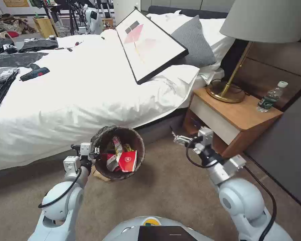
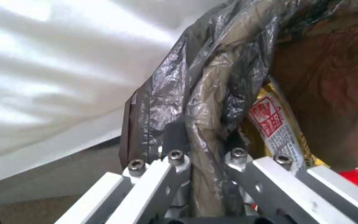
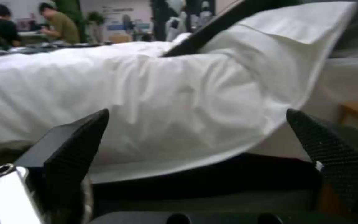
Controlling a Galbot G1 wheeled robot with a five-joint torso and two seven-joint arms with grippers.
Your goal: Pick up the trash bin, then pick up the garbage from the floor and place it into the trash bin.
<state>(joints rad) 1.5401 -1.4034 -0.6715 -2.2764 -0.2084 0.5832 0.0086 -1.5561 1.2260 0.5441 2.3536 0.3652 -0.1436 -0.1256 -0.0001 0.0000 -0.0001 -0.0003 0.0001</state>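
While the left gripper pinches the bin by its bagged rim at lower centre, keeping its mouth up for litter, the right gripper hangs spread and empty right of it.

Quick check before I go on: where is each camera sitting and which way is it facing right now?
Head view: on the head, looking forward and down at the bed, nightstand and carpet; both arms show, the left hand at the bin rim, the right hand free.
Left wrist view: along its fingers, shut on the bin's bag-covered rim.
Right wrist view: between open fingers toward the bed's side.
Shared: head and left wrist both show the bin.
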